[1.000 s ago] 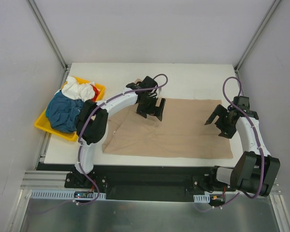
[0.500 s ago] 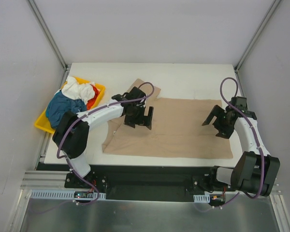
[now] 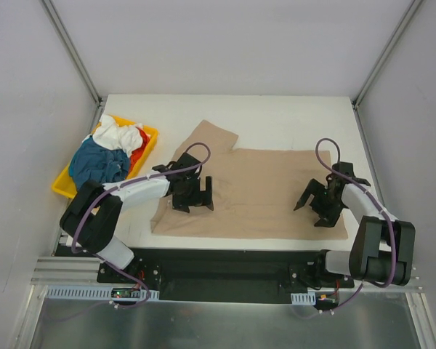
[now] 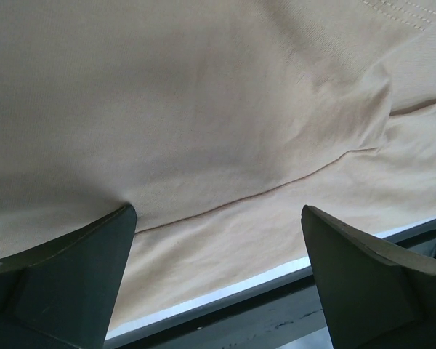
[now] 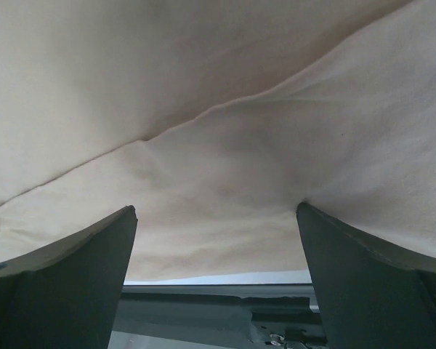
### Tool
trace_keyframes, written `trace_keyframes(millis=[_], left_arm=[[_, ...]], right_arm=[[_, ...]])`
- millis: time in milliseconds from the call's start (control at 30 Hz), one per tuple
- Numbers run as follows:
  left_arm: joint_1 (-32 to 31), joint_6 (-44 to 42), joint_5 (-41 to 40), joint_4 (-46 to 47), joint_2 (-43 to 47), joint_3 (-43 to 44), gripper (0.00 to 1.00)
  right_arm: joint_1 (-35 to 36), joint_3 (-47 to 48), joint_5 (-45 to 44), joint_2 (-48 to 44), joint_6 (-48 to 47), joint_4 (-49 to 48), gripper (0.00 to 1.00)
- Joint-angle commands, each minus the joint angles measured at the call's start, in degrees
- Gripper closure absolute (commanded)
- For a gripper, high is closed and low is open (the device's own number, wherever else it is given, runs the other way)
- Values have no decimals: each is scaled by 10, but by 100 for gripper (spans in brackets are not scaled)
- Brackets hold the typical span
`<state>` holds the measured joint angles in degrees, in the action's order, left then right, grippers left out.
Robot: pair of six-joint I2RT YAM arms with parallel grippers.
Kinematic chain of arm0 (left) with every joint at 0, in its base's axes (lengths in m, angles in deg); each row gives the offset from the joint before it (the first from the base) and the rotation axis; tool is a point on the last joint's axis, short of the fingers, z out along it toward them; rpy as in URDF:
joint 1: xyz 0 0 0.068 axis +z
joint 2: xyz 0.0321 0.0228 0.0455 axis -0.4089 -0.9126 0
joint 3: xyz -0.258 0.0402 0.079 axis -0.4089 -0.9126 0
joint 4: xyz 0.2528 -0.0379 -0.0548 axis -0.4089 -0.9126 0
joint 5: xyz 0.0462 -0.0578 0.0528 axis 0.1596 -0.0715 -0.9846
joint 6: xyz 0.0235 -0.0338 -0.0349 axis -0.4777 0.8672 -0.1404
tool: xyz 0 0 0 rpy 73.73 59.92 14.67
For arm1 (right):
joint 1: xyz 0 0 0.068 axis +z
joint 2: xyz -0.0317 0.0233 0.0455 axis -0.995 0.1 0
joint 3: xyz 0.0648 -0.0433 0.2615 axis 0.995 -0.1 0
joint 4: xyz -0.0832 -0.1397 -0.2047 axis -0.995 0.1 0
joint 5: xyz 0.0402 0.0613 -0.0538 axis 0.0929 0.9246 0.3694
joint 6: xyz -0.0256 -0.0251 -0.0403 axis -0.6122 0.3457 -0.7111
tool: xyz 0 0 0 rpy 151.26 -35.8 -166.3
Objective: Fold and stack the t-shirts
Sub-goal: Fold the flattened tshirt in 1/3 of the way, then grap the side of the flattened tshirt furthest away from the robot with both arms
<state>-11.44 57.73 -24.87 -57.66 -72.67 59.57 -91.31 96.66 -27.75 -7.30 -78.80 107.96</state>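
The tan-beige t-shirt [image 3: 269,185] lies spread flat across the middle of the table, one sleeve at the back left. It fills the left wrist view [image 4: 203,109] and the right wrist view [image 5: 218,109]. My left gripper [image 3: 192,196] is open, its tips down on the shirt's left front part. My right gripper [image 3: 316,207] is open, tips down on the shirt's right front part near its hem. Neither holds cloth. The teal-blue t-shirt [image 3: 94,163], white t-shirt [image 3: 116,134] and red-orange t-shirt [image 3: 139,145] lie bunched in the tray.
A shallow yellow tray [image 3: 151,134] stands at the table's left edge, holding the bunched shirts. The table's front edge [image 3: 240,243] runs just below the shirt's hem, with a dark rail beyond it. White walls close in the back and sides.
Both grippers moved toward the front edge over the tan shirt, the left one also leftward. The shirt's back left sleeve, earlier under the left arm, now lies uncovered.
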Motion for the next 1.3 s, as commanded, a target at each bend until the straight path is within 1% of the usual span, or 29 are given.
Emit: trace_keyframes(millis=[0, 167, 233, 333, 433, 467, 500, 533, 600, 633, 667, 700, 733, 767, 800, 833, 867, 900, 933, 967, 1000, 1033, 1067, 1100, 1133, 1200, 1267], left_arm=[[2, 38, -14, 1, 30, -57, 1], [2, 52, -14, 2, 70, -85, 1], [2, 52, -7, 1, 82, -83, 1], [2, 43, -12, -3, 97, -58, 1], [3, 14, -21, -24, 84, 10, 1], [5, -4, -27, -32, 77, 53, 1], [11, -11, -46, -48, 64, 74, 1], [16, -23, -57, -53, 55, 116, 1], [44, -31, -69, -59, 35, 159, 1], [60, -35, -69, -60, 7, 207, 1], [73, -37, -69, -62, -9, 233, 1], [101, -39, -72, -64, -27, 260, 1], [111, -52, -79, -68, -69, 318, 1], [119, -59, -85, -74, -92, 352, 1], [135, -69, -86, -78, -140, 387, 1], [140, -92, -86, -85, -166, 458, 1], [146, -101, -86, -89, -192, 495, 1], [150, -111, -82, -92, -243, 532, 1], [158, -131, -79, -97, -268, 603, 1], [161, -139, -70, -98, -291, 637, 1], [165, -150, -63, -99, -335, 669, 2], [175, -160, -62, -99, -356, 727, 3], [179, -162, -60, -99, -375, 752, 4], [183, -166, -60, -98, -414, 801, 4], [189, -168, -61, -98, -433, 824, 7], [198, -172, -68, -96, -484, 878, 9], [199, -178, -91, -85, -530, 903, 11]], right_arm=[[6, -23, 11, 2, 15, -19, 3], [7, -47, 10, -17, 26, -7, 3], [7, -47, 12, -38, 27, 0, 3], [7, -25, 15, -65, 15, 12, 3], [7, 31, 0, -78, 5, 23, 3], [7, 61, -3, -79, 2, 22, 3], [7, 78, -8, -78, 1, 16, 3], [7, 92, -10, -71, 1, 11, 3], [7, 136, -10, -59, 5, -5, 3], [7, 149, -10, -51, 6, -9, 3], [7, 165, -8, -35, 8, -13, 3], [7, 190, -7, -24, 8, -19, 3], [7, 203, -6, -15, 7, -21, 3], [7, 214, -11, 3, 5, -21, 3], [7, 233, -14, 12, -2, -21, 3], [7, 239, -18, 20, -5, -21, 3], [7, 246, -28, 31, -9, -21, 3], [7, 257, -34, 48, -10, -15, 3], [7, 259, -40, 58, -12, -14, 3], [7, 263, -43, 67, -13, -14, 3], [6, 265, -42, 85, -14, -14, 3], [7, 269, -41, 94, -14, -14, 3], [7, 272, -40, 102, -15, -13, 3], [7, 274, -38, 117, -15, -13, 3], [7, 282, -38, 124, -15, -12, 3], [7, 288, -34, 140, -15, -13, 3], [7, 295, -31, 149, -13, -15, 3]])
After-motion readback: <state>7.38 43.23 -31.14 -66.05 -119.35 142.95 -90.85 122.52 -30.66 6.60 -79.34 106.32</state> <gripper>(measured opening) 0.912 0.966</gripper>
